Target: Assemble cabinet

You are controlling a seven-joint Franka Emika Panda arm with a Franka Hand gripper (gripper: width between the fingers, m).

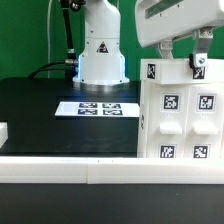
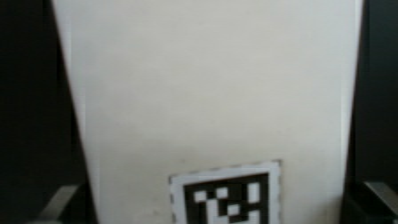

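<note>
White cabinet (image 1: 180, 118) stands directly beneath the claw (image 1: 181, 62), whose fingers grip its top.

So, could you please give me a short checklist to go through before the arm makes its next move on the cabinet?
1. Gripper is at the top of the cabinet: ok, its fingers reach down to the top edge in the exterior view.
2. Firm grasp on the cabinet: cannot tell; the finger contact is not clear in either view.
3. Cabinet stands upright on the table: ok.
4. Wrist camera centred on a white panel with a tag: ok, the panel fills the view.
5. Marker board is apart from the cabinet: cannot tell; no gap shows between them.
</note>
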